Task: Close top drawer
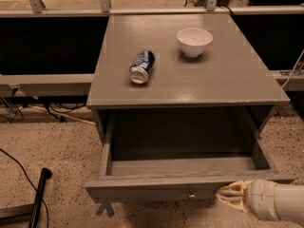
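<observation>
Low at the right, by the drawer's front, the gripper (pixel 228 196) sits against the front panel, just right of the small knob (pixel 191 194); it is closed. Its white arm (pixel 280 206) runs off toward the right edge. The top drawer (pixel 142 192) stands pulled well out of the grey cabinet (pixel 228 87), its inside bare. On the cabinet top a blue can (pixel 142 66) lies on its side, and a white bowl (pixel 194 41) stands upright, apart from it to the right. A black pole (pixel 39 197) lies on the speckled floor (pixel 61 146) at the left.
</observation>
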`<state>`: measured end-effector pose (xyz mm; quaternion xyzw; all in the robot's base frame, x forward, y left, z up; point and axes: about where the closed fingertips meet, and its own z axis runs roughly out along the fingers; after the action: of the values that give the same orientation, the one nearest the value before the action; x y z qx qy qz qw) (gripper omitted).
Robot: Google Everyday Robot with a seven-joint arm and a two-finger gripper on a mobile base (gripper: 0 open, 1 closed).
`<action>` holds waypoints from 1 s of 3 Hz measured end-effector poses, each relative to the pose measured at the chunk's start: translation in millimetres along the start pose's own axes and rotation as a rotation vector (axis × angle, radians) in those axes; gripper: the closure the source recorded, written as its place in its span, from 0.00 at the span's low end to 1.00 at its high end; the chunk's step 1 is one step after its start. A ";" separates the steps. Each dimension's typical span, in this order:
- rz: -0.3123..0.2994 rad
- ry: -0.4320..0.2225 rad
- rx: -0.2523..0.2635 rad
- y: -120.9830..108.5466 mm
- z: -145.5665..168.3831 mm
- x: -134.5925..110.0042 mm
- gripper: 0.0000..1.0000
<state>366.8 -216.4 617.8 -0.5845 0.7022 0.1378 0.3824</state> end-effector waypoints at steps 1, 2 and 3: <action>0.002 -0.008 0.029 -25.8 8.7 0.9 1.00; -0.001 -0.025 0.042 -55.5 34.7 -1.8 1.00; -0.024 -0.037 0.004 -86.5 61.7 1.1 1.00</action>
<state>470.1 -201.8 597.7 -0.5894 0.6884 0.1425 0.3981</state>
